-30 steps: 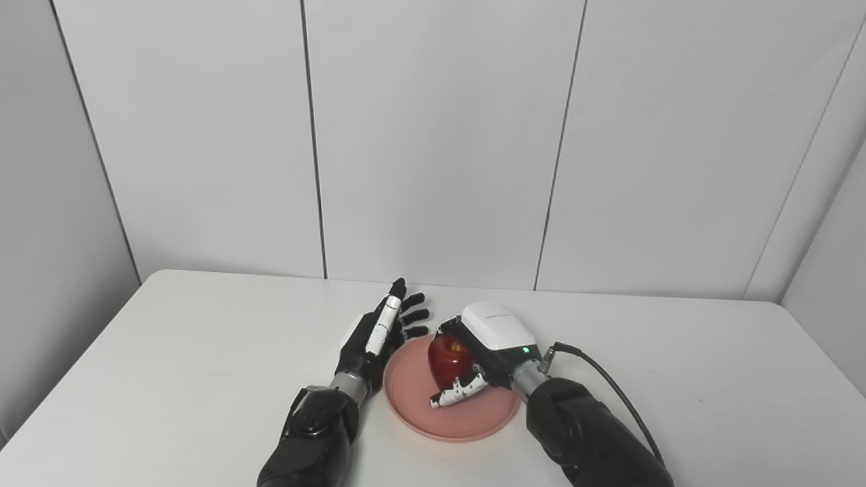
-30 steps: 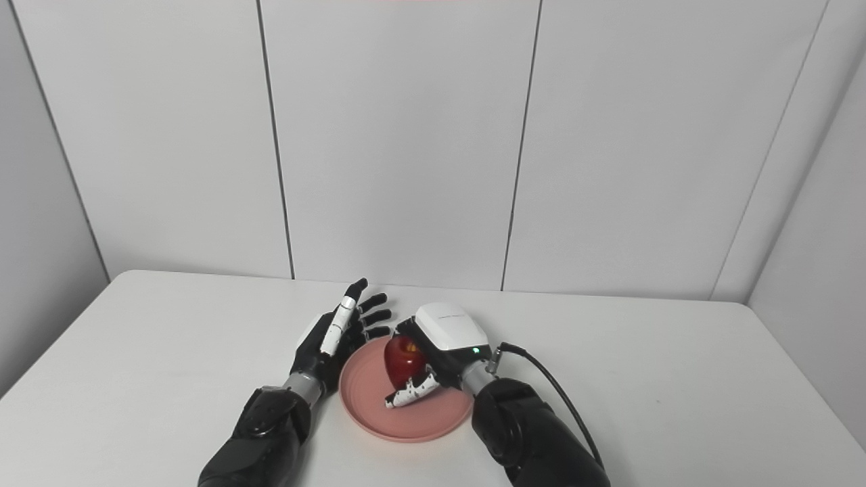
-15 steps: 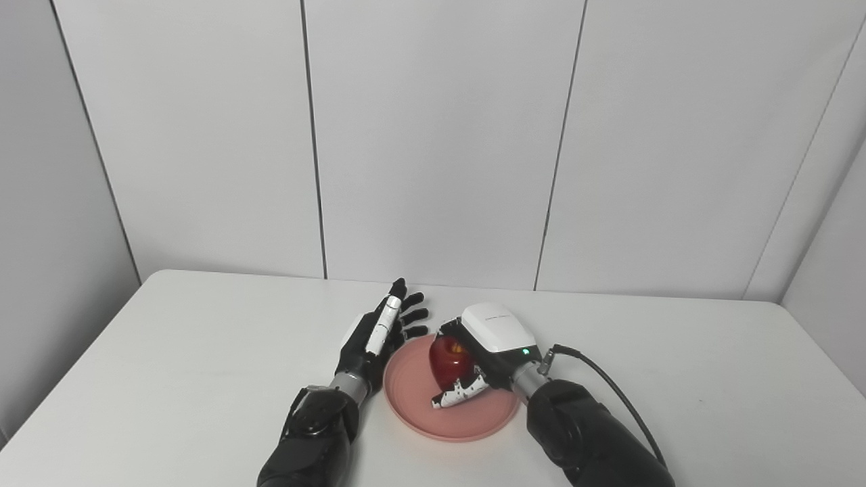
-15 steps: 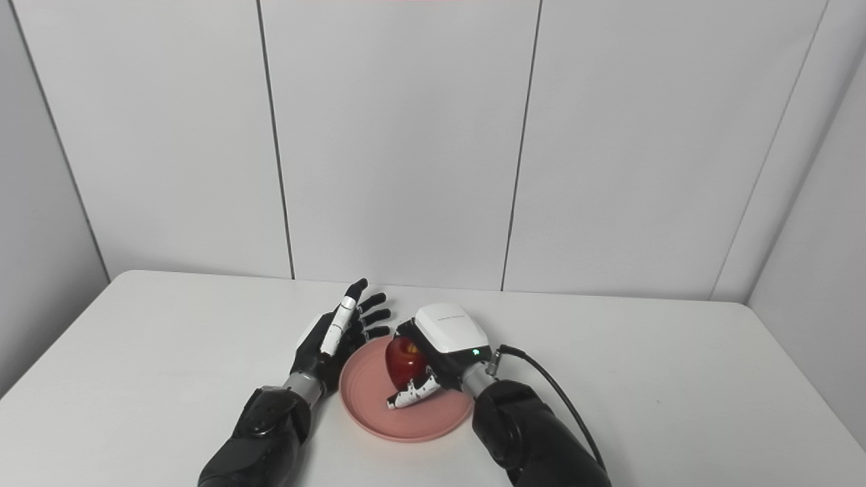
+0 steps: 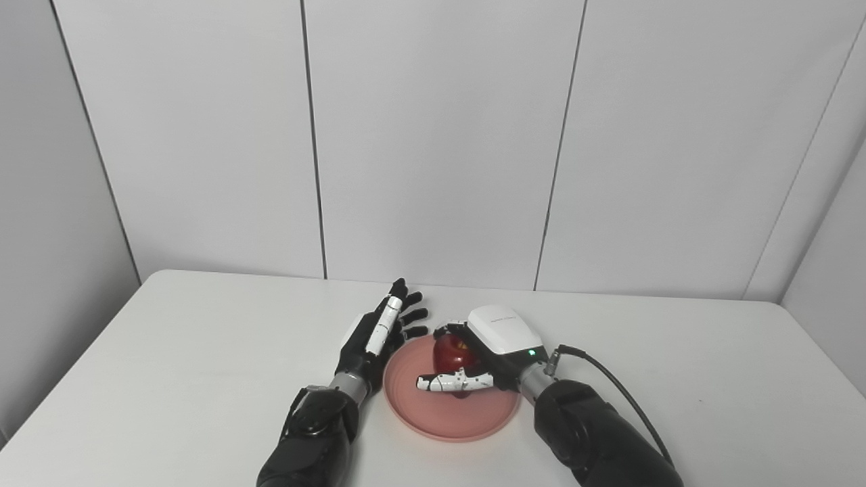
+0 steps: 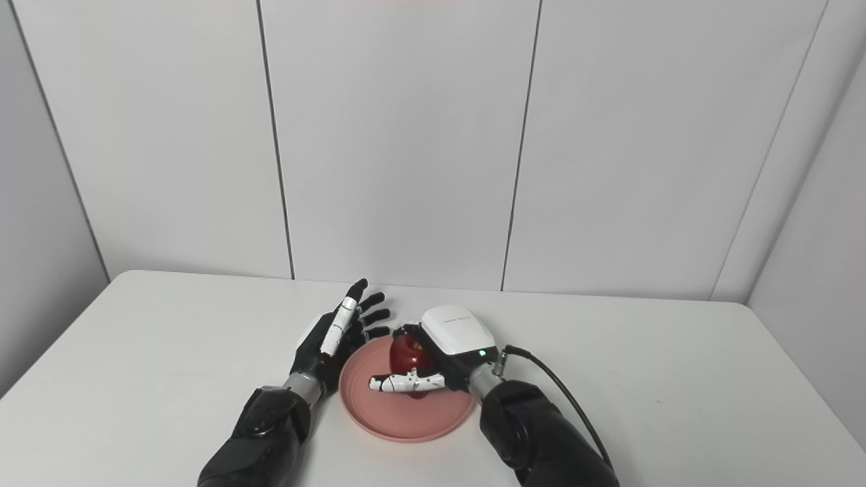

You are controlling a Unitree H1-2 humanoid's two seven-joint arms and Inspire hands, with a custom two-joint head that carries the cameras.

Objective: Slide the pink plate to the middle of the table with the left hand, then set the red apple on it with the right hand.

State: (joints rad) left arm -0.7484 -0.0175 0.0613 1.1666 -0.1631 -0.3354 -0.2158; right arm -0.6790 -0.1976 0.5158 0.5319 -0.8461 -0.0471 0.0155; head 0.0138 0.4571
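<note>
- On the pink plate, near its far side, the red apple is sitting.
- Around the apple, the right hand is loosening: its thumb, hooked under the fruit half a second ago, is now stretching flat in front of it, so the hand is releasing, holding nothing.
- Just left of the plate, the left hand is resting with fingers spread, grasping nothing.
- Placement is looking done; only withdrawal is remaining.
</note>
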